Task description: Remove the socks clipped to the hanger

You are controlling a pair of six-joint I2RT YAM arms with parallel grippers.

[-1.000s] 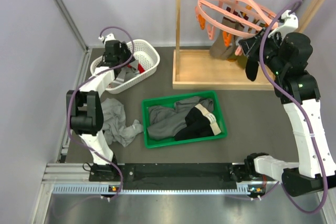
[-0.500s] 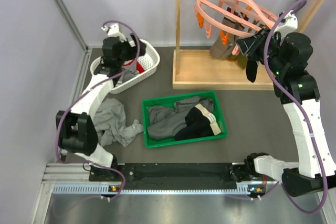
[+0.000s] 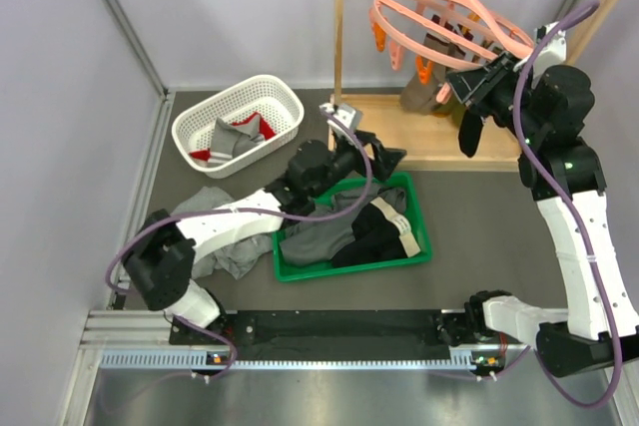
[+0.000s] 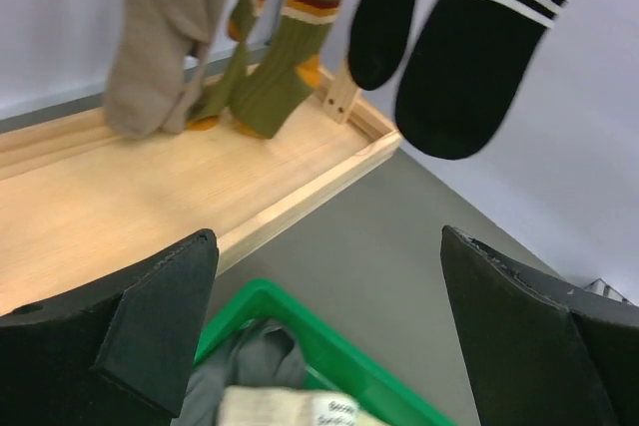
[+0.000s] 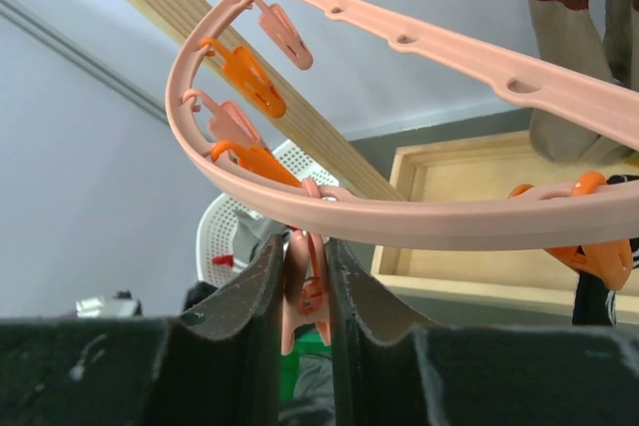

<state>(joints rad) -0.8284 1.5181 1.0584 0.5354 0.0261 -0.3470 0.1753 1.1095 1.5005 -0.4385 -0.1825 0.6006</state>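
The pink hanger (image 3: pixel 439 9) hangs from the wooden rack with socks still clipped under it: a tan sock (image 4: pixel 150 47), an olive striped sock (image 4: pixel 285 62) and black striped socks (image 4: pixel 469 67). My right gripper (image 3: pixel 467 83) is up at the hanger's near rim (image 5: pixel 449 216), shut on one dangling pink clip (image 5: pixel 305 291). A black sock (image 3: pixel 471 132) hangs just below that gripper. My left gripper (image 3: pixel 384 159) is open and empty (image 4: pixel 327 246), reaching over the far edge of the green bin towards the rack. Red and grey socks (image 3: pixel 235 137) lie in the white basket.
The white basket (image 3: pixel 285 97) stands at the back left. The green bin (image 3: pixel 344 256) in the middle holds larger grey and black garments. A grey cloth (image 3: pixel 215 231) lies on the table left of it. The wooden rack's base (image 4: pixel 150 187) and post (image 3: pixel 338 47) stand behind.
My left arm has swung from the white basket across to the green bin's far edge, its gripper now wide open. My right gripper has stayed at the hanger, shifting slightly.
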